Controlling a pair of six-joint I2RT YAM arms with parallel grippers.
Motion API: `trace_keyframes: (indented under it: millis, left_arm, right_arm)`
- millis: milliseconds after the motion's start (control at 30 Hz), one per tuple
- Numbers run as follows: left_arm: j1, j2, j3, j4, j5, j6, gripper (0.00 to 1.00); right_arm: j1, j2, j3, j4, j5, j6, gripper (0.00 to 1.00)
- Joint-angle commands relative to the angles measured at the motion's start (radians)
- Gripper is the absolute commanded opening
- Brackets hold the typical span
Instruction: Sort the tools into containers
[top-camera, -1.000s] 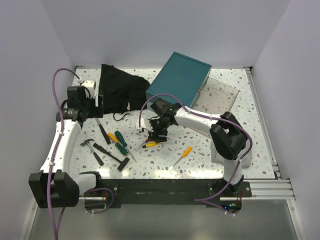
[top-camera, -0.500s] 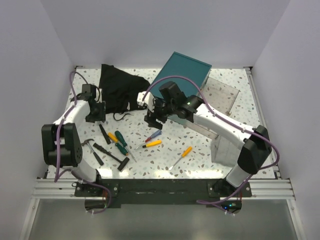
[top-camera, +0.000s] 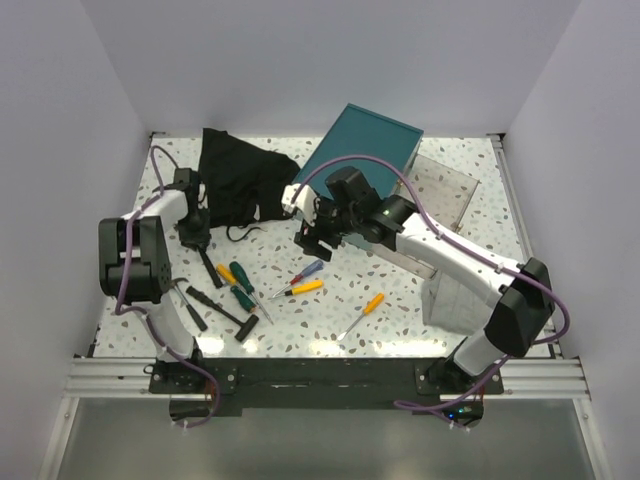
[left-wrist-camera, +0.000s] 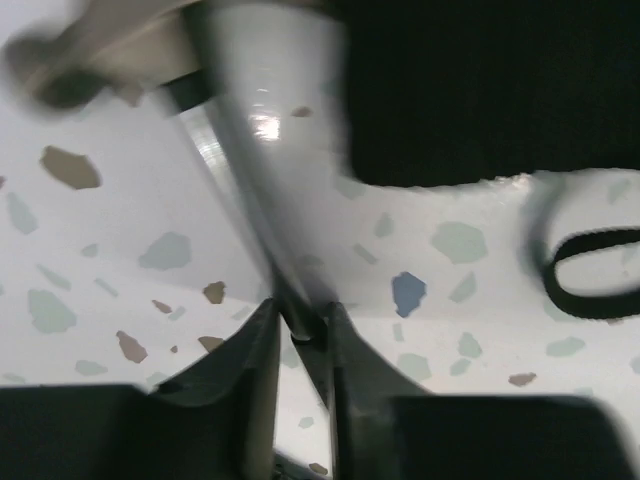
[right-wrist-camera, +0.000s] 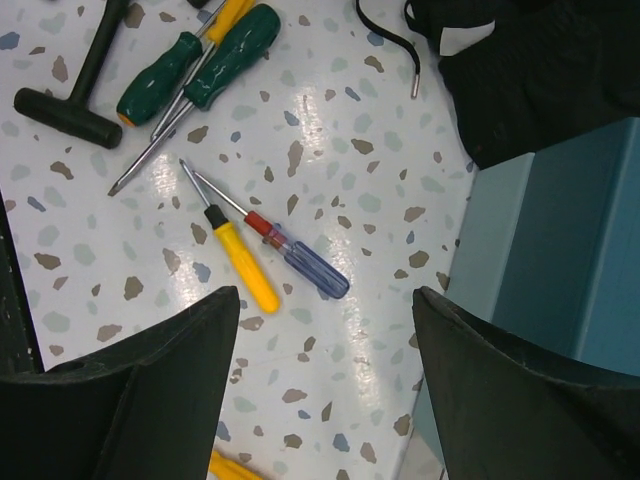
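Left claw narrowed on a slim tool by the counter's left edge

The left claw (left-wrist-camera: 300, 328) stands narrow around a slim dark tool (left-wrist-camera: 291, 303) just beside the black bag (top-camera: 240, 180). I cannot tell if it grips yet. It should seat the shaft squarely between the pads and lift clear of the bag's cord (left-wrist-camera: 590, 275). The right claw (top-camera: 313, 240) hangs wide above the blue-red screwdriver (right-wrist-camera: 300, 255) mid-counter, and the teal case (top-camera: 365, 150) sits toward the far edge.
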Motion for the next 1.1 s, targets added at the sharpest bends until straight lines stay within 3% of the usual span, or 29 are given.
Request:
trace_keyframes:
  millis: [0, 33, 233, 367, 533, 633, 800, 933, 1067]
  left_arm:
    - [0.019, 0.016, -0.009, -0.002, 0.023, -0.011, 0.10]
    - [0.022, 0.003, -0.009, 0.000, 0.019, -0.009, 0.00]
    - [0.030, -0.162, -0.011, -0.034, 0.017, -0.002, 0.00]
    - [0.032, -0.328, 0.035, -0.037, 0.227, 0.032, 0.00]
    - [0.024, -0.531, 0.066, 0.082, 0.446, 0.031, 0.00]
    - [-0.045, -0.577, 0.125, 0.173, 0.514, 0.011, 0.00]
    - [-0.223, -0.513, 0.282, 0.270, 0.591, -0.043, 0.00]
    - [-0.359, -0.372, 0.443, 0.308, 0.663, -0.072, 0.00]
    - [-0.529, -0.219, 0.580, 0.403, 0.732, -0.181, 0.00]
  right_arm:
    - [-0.008, -0.065, -0.004, 0.018, 0.027, 0.024, 0.74]
    - [-0.012, -0.065, 0.003, 0.018, 0.033, 0.030, 0.74]
    - [-0.027, -0.096, 0.088, -0.037, 0.039, -0.016, 0.74]
    - [-0.062, -0.148, 0.100, -0.013, 0.076, -0.015, 0.76]
    - [-0.202, -0.188, 0.082, 0.087, 0.117, 0.186, 0.77]
    - [-0.333, -0.186, 0.100, 0.145, 0.171, 0.326, 0.77]
    - [-0.507, -0.185, 0.103, 0.154, 0.248, 0.410, 0.78]
    - [-0.577, -0.215, 0.076, 0.142, 0.485, 0.467, 0.81]
    - [-0.694, -0.266, 0.021, 0.090, 0.651, 0.606, 0.93]
